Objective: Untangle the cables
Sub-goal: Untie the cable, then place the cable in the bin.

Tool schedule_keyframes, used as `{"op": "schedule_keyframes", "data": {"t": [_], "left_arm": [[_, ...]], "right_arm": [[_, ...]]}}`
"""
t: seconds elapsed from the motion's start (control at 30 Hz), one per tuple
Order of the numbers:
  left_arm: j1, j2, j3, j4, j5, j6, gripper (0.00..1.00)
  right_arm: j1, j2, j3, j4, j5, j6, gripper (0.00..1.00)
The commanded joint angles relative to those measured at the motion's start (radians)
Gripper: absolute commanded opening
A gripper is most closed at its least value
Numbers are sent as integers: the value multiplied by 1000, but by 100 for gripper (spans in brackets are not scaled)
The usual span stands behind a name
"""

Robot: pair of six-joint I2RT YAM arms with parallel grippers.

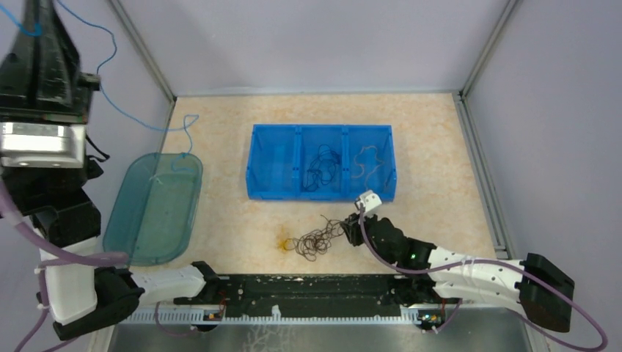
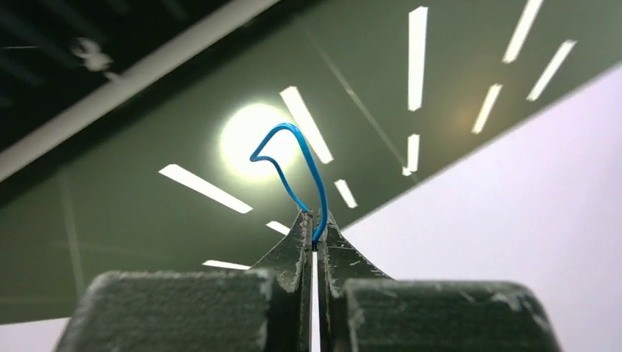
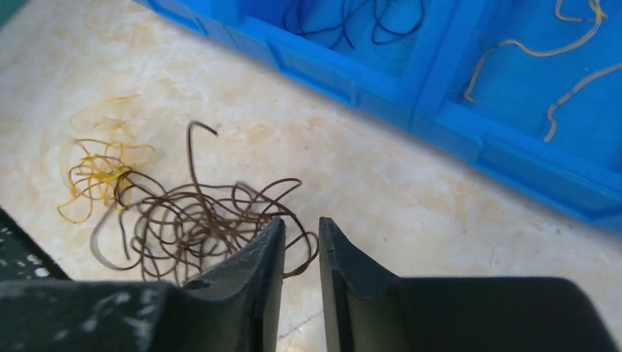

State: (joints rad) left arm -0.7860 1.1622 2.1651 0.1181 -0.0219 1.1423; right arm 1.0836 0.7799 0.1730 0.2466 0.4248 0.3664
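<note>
The left gripper points upward, jaws pressed together on a blue cable whose loop arcs above the tips. Behind it are a dark ceiling with white light strips, a round lamp, and a pale wall at the right.

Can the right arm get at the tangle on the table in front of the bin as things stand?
Probably yes. The right gripper hangs right at the edge of the tangle, jaws slightly apart, with some yellow wire beside the tangle. The bin stands beyond, out of the way.
</note>
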Motion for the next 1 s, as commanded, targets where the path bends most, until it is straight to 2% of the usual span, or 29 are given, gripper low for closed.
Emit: {"op": "schedule_keyframes", "data": {"t": [0.0, 0.03, 0.1, 0.37, 0.67, 0.97], "left_arm": [[-5, -60, -115, -91, 91, -90, 0], [-5, -55, -113, -112, 98, -116, 0], [-5, -44, -108, -155, 125, -149, 0], [-6, 28, -186, -288, 279, -305, 0], [-6, 142, -398, -140, 334, -366, 0], [1, 261, -539, -21, 321, -375, 0]], "right_arm": [[-5, 14, 102, 83, -125, -78, 36], [-5, 14, 119, 88, -153, -90, 43], [-5, 11, 150, 93, -186, -105, 47], [-4, -12, 159, 101, -145, -83, 46], [-5, -187, 118, 17, 169, -40, 52], [-5, -274, 140, -51, 294, -95, 52]]}}
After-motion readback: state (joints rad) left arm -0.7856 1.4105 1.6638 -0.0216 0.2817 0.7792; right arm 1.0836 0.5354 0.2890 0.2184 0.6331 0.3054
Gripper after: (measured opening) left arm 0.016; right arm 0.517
